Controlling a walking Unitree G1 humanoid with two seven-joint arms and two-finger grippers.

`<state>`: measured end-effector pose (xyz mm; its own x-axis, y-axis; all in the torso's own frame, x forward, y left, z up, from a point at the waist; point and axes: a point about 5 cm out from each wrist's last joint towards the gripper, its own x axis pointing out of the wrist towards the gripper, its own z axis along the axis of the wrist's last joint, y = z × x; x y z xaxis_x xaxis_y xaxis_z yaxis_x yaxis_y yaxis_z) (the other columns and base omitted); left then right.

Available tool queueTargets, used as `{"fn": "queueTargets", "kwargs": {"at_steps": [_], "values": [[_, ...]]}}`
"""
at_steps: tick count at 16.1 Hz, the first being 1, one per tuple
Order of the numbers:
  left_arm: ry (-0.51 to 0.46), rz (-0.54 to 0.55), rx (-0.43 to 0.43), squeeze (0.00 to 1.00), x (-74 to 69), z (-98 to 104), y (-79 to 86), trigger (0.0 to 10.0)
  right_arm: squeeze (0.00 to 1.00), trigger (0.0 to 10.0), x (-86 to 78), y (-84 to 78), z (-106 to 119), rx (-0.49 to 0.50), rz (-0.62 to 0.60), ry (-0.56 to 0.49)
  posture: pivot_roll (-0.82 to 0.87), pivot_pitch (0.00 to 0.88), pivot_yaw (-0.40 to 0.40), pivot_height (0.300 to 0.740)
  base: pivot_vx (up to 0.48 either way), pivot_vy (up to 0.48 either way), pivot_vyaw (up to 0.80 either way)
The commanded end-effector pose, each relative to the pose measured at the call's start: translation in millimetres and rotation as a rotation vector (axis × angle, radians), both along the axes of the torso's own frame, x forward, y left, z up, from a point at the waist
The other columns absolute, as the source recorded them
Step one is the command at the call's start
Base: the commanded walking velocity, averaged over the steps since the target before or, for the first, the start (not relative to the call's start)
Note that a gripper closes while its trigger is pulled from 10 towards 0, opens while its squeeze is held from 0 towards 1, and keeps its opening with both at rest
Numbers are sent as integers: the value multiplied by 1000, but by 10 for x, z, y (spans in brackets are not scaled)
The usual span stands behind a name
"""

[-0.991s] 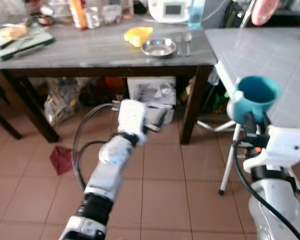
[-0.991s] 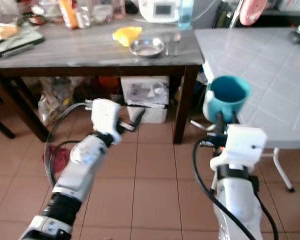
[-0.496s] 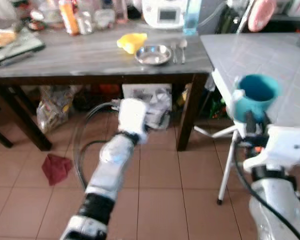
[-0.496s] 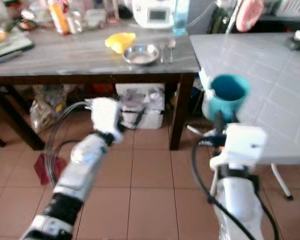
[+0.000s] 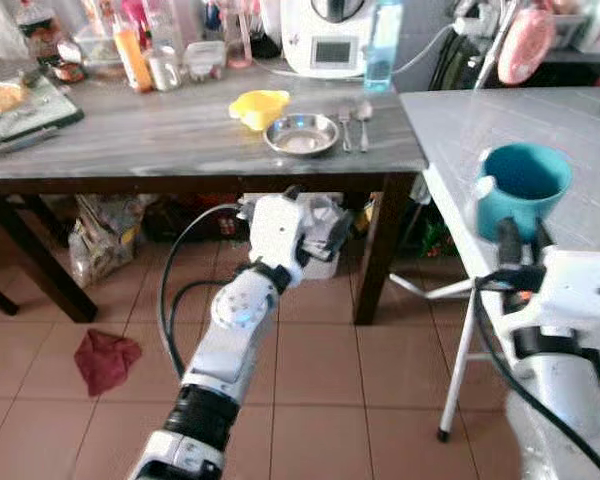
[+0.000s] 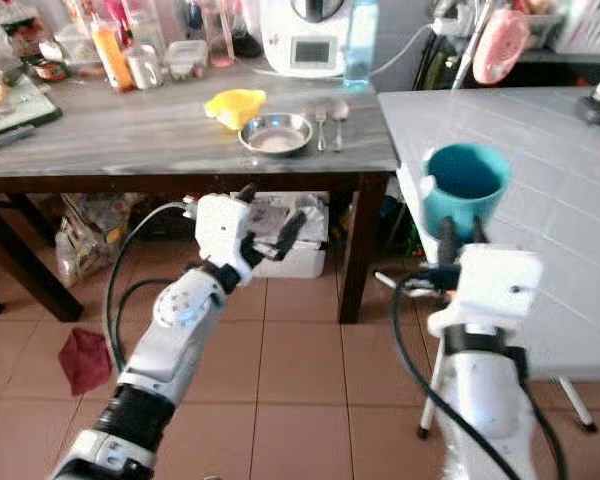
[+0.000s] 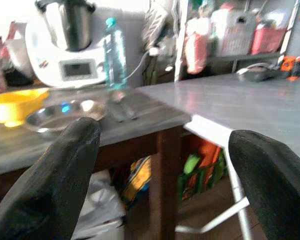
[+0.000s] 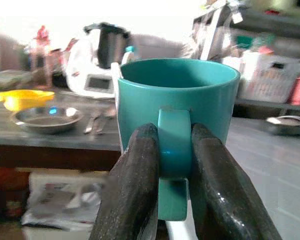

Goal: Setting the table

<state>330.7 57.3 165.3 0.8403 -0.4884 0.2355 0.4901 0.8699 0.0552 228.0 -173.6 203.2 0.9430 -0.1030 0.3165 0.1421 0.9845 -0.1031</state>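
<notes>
The right hand [image 6: 458, 232] grips a teal mug [image 6: 466, 185] by its handle, upright, not yet set down. Ahead of the open, empty left hand [image 6: 270, 218], the counter [image 6: 130, 125] holds 2 bowls [image 6: 274, 133], fork [image 6: 320, 112] and spoon [image 6: 338, 110].

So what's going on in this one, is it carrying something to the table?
The robot stands facing a grey wooden table, with a light tiled table at its right. Its right gripper is shut on the handle of a teal mug, held upright in the air. The left gripper is open, holding nothing, raised before the wooden table's edge. On that table sit a steel bowl, a fork and spoon beside it, and a yellow bowl.
</notes>
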Motion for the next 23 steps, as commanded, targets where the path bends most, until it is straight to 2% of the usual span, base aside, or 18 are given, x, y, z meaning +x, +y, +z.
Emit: {"fn": "queueTargets", "kwargs": {"at_steps": [1, 9, 14, 23], "values": [[-7, -4, -2, 0, -3, 20, -18, 10000, 0, 10000, -23, -25, 44, -12, -13, -20, -50, 114, 18, 714, 386, 0, 0], [-17, 4, 4, 0, 9, 42, 2, 10000, 0, 10000, -44, -11, 78, -25, -19, -39, -52, 119, 35, 714, 383, 0, 0], [-56, 4, -5, 0, 52, 188, -2, 10000, 0, 10000, -85, -7, 145, -47, -30, -62, -56, 128, 42, 714, 382, 0, 0], [-64, 24, -28, 0, 67, 245, 0, 10000, 0, 10000, -96, -20, 181, -84, -23, -63, -62, 129, 29, 714, 382, 0, 0]]}}
